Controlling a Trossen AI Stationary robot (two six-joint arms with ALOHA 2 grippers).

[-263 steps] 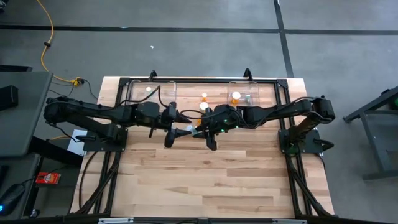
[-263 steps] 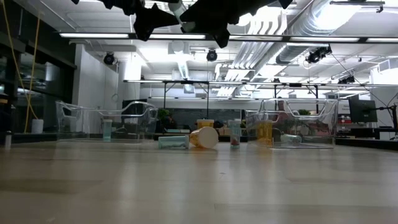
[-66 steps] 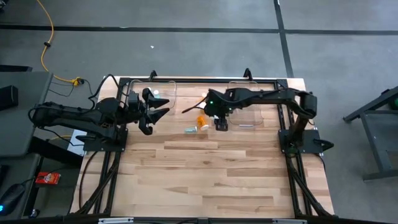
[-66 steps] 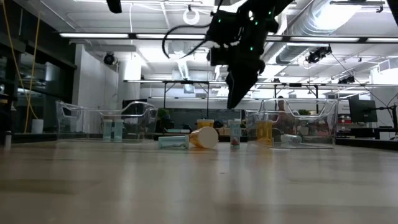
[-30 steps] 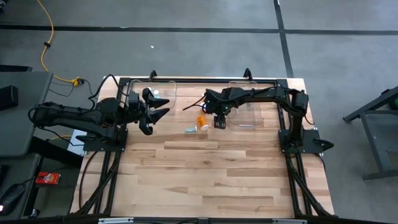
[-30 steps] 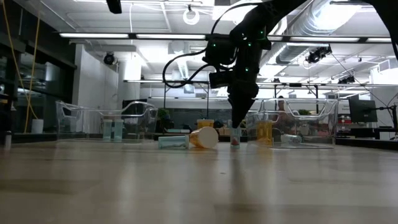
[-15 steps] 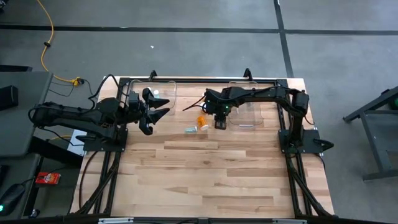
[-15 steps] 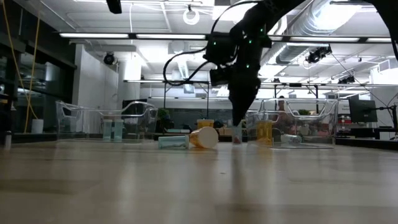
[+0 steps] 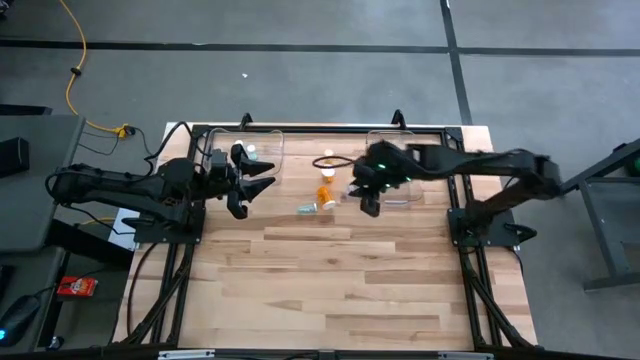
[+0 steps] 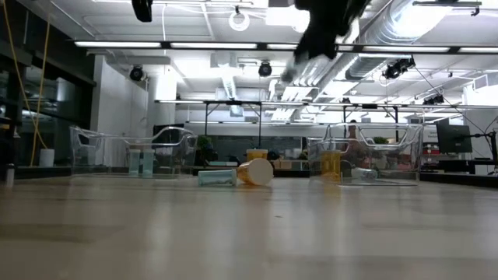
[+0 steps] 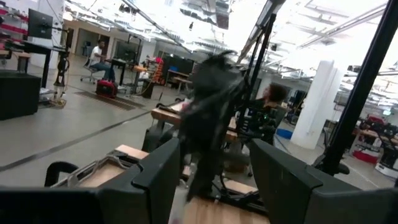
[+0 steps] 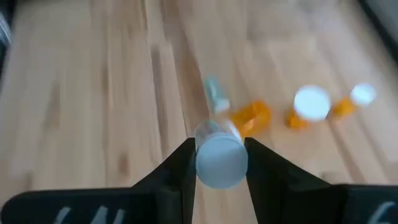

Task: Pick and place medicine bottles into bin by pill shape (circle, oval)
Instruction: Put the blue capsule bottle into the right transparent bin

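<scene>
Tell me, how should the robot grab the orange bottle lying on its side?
Grip the orange bottle across its round body, coming straight down from above. It lies flat on the table with a pale bottle close by, so the fingers should straddle its sides.

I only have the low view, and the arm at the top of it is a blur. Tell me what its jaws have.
Observer: That is the right gripper. Its wrist view shows the jaws shut on a pale-capped vial.
Operator: Say where it is over the table.
Observer: From above, it hangs beside the right bin, on the side toward the table's middle.
Operator: Report the other arm.
Observer: The left gripper sits beside the left bin, jaws open and holding nothing.
</scene>
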